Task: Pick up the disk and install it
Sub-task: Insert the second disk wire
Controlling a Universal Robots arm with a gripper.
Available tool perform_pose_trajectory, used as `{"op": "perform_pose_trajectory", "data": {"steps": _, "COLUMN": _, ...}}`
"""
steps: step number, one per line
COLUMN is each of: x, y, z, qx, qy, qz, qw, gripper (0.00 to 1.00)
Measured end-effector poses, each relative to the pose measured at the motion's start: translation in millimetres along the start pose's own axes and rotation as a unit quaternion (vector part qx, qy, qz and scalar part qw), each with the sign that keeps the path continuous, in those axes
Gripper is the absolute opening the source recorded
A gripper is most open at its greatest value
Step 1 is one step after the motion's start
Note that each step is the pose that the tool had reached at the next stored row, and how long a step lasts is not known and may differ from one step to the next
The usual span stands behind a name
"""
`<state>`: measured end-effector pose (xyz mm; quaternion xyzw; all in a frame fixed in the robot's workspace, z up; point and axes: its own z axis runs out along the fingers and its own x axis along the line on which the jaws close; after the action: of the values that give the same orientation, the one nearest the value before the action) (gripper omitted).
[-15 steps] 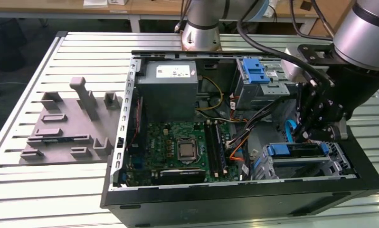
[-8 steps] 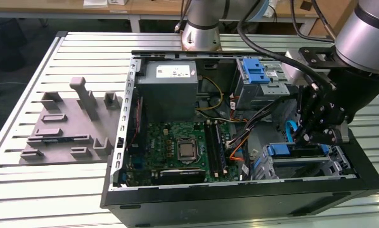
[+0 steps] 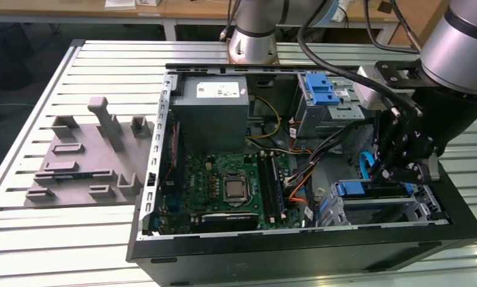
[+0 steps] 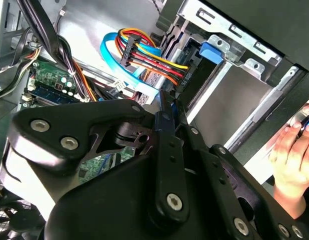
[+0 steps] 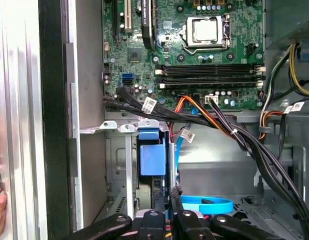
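Note:
The disk [image 5: 153,155] sits in the lower drive bay of the open computer case. I see its blue plastic frame end-on, with a blue tab above it; in the exterior view the frame [image 3: 352,189] shows at the case's near right corner. My gripper [image 3: 388,174] hangs just over that bay. In the first wrist view its black fingers [image 5: 180,212] are pressed together, and the gripper [image 5: 172,196] is right beside the frame's edge. The second wrist view shows the gripper [image 4: 166,104] shut, pointing at the cables and bay. I cannot make out anything held between the fingers.
The motherboard [image 3: 226,185] covers part of the case floor. Bundles of black, orange and blue cables [image 5: 214,125] cross next to the bay. A bare blue bracket [image 3: 321,89] tops the upper cage. A grey foam tray [image 3: 87,158] lies on the exterior view's left. A person's hand [image 4: 294,155] rests by the case.

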<state>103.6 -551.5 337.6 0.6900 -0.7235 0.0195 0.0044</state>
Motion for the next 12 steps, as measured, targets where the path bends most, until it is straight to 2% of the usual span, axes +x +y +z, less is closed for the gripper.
{"op": "perform_pose_trajectory", "data": {"steps": 12, "x": 0.6, "y": -1.0, "z": 2.1, "qx": 0.0000, "qy": 0.0000, "qz": 0.000, "qw": 1.0000, "gripper": 0.16}}
